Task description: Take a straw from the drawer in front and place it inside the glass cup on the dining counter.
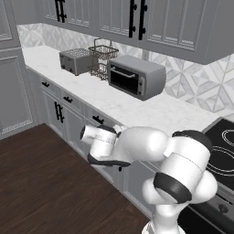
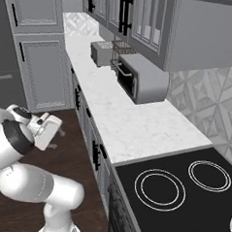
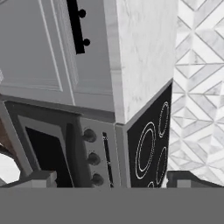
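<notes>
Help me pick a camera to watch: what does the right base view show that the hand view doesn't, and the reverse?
Right base view: a toaster, a wire rack and a toaster oven along the worktop, plus the dark wood floor.
Hand view: the oven's knobs, its dark door window, and the fingers spread open at the bottom.
Both: the marble worktop, the black cooktop, the patterned wall tiles and grey cabinet fronts with black handles.

A toaster oven (image 1: 136,76), toaster (image 1: 75,61) and wire rack (image 1: 102,58) line the worktop (image 1: 151,112).
</notes>
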Controlling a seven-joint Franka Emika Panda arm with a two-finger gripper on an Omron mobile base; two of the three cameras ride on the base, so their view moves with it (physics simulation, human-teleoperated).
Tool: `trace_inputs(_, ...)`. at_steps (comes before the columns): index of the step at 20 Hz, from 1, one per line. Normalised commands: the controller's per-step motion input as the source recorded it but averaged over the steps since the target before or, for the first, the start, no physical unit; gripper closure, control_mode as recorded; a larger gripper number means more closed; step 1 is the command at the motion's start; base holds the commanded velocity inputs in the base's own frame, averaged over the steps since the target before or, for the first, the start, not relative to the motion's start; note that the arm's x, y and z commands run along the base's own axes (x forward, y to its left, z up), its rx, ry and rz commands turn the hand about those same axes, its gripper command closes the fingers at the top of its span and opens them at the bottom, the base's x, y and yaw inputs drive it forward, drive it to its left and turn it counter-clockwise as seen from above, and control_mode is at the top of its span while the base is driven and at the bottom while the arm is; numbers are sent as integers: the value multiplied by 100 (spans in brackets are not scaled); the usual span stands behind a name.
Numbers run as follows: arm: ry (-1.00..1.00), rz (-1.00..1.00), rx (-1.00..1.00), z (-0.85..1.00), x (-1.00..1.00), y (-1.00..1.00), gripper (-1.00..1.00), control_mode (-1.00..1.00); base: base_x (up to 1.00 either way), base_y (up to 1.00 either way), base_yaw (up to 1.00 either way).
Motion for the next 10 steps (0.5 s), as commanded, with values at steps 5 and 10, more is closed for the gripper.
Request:
trace_inputs(5, 0, -22, -15, -32, 18, -15, -100, -100, 0, 0, 0)
trace_inputs(10, 0, -14, -10, -18, 31, -44, -100, -100, 0, 0, 0)
